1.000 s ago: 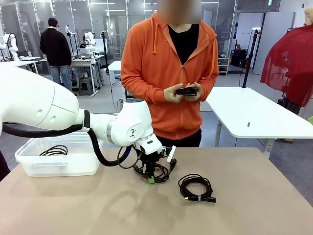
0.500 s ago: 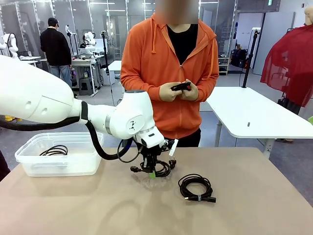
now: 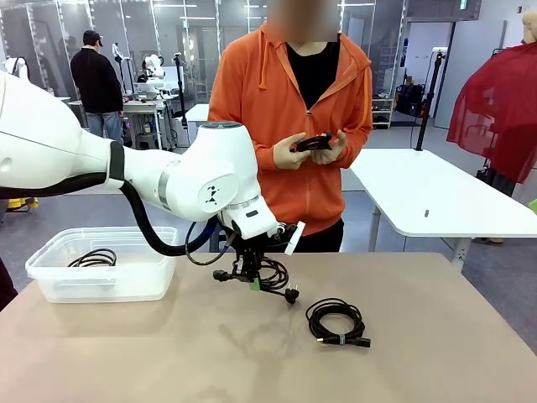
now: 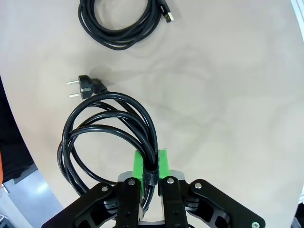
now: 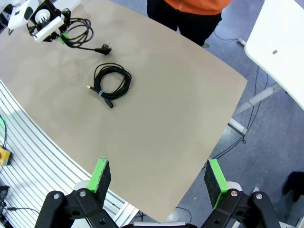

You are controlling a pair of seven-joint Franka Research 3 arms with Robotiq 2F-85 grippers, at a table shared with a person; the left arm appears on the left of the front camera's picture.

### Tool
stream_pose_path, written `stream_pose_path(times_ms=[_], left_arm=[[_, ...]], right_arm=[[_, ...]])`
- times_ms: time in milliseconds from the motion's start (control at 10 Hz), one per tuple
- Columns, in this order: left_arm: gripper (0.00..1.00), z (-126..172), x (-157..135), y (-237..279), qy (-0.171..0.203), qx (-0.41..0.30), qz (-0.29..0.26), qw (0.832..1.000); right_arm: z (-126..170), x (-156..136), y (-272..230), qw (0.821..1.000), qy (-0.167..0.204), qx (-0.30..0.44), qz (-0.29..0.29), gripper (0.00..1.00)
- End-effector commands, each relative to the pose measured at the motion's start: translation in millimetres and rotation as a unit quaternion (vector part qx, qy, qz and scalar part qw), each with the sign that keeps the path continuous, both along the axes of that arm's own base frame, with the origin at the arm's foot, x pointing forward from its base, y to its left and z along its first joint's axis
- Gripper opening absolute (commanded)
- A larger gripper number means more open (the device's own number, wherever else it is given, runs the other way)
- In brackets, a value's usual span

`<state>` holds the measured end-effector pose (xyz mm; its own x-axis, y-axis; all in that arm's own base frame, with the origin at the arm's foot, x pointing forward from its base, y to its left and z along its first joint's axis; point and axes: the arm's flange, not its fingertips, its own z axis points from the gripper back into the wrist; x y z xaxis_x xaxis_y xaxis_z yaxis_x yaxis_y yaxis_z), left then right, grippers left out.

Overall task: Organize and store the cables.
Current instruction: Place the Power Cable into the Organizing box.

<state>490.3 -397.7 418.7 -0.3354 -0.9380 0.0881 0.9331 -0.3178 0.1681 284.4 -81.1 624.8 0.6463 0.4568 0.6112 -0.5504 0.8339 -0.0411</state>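
- Front view: your left gripper [image 3: 252,269] is clamping the held cable [image 3: 270,275] above the table [image 3: 168,353], plug [image 3: 291,295] dangling; be lifting higher so it's clearing the bin [image 3: 126,281] wall. One binned cable [image 3: 94,257] is lying inside; the loose cable [image 3: 336,321] is waiting on the table.
- Left wrist view: the pads [image 4: 137,164] are pinching all loops together.
- Right wrist view: your right gripper [image 5: 159,178] is hanging open, high over the table.

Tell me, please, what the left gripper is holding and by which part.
The left gripper pinches a coiled black cable where its loops are bunched together.
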Motion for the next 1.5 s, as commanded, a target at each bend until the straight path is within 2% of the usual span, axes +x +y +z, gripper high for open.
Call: stream_pose_path(times_ms=[0,200,300,500,700,900,1200,1400], left_arm=[[0.12,-0.5,-6.3,8.9,-0.015,-0.002,0.002,1.0],[0.12,25.8,-15.8,21.3,-0.052,0.006,0.035,0.998],[0.12,49.9,-27.5,32.4,-0.075,0.006,0.05,0.996],[0.12,101.4,-49.2,63.3,-0.124,0.014,0.12,0.985],[0.12,144.1,-63.0,105.7,-0.137,-0.022,0.175,0.975],[0.12,177.8,-72.4,154.9,-0.145,-0.029,0.274,0.95],[0.12,184.6,-78.8,225.5,-0.175,-0.071,0.372,0.909],[0.12,183.5,-92.2,251.5,-0.177,-0.092,0.386,0.9]], right_arm=[[-0.6,-1.2,-1.1,1.0,0.0,-0.001,0.001,1.0],[-0.6,-1.2,-1.1,1.0,0.0,-0.001,0.001,1.0],[-0.6,-1.2,-1.1,1.0,0.0,-0.001,0.001,1.0],[-0.6,-1.2,-1.1,1.0,0.0,-0.001,0.001,1.0],[-0.6,-1.2,-1.1,1.0,0.0,-0.001,0.001,1.0],[-0.6,-1.2,-1.1,1.0,0.0,-0.001,0.001,1.0],[-0.6,-1.2,-1.1,1.0,0.0,-0.001,0.001,1.0],[-0.6,-1.2,-1.1,1.0,0.0,-0.001,0.001,1.0]])
